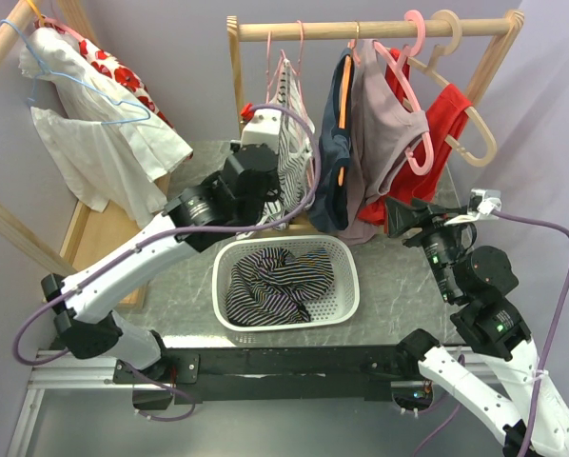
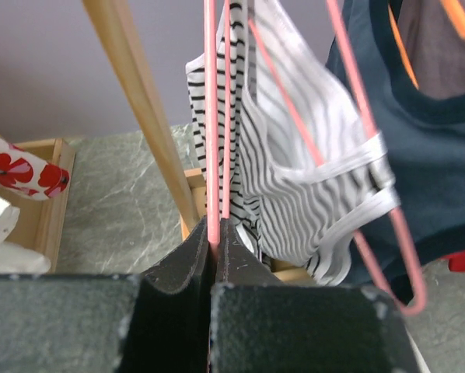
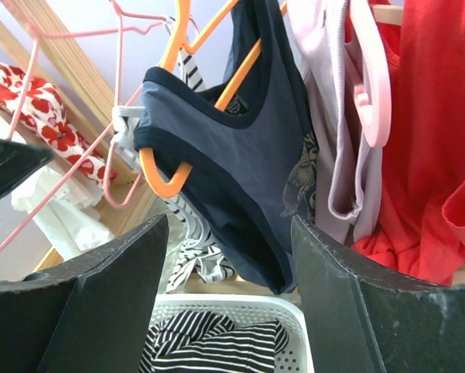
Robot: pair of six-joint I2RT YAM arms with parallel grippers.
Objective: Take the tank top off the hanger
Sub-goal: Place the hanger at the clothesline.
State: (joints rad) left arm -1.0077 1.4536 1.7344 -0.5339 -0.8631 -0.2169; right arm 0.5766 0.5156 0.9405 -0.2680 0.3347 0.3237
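**Left hand (image 2: 217,237) pinches pink hanger wires (image 2: 210,116)**

The left hand is pressed together on two thin pink hanger wires that run straight up; the striped tank top (image 2: 310,194) hangs on pink wire just beside that hand, under the wooden rail (image 1: 361,27); the right hand (image 3: 229,233) is spread wide and holds nothing; it sits near a dark blue top (image 3: 248,155) on an orange hanger (image 3: 166,175); a white basket (image 1: 346,286) stands on the table (image 1: 399,286) below the clothes; a striped cloth (image 1: 275,281) lies in it.
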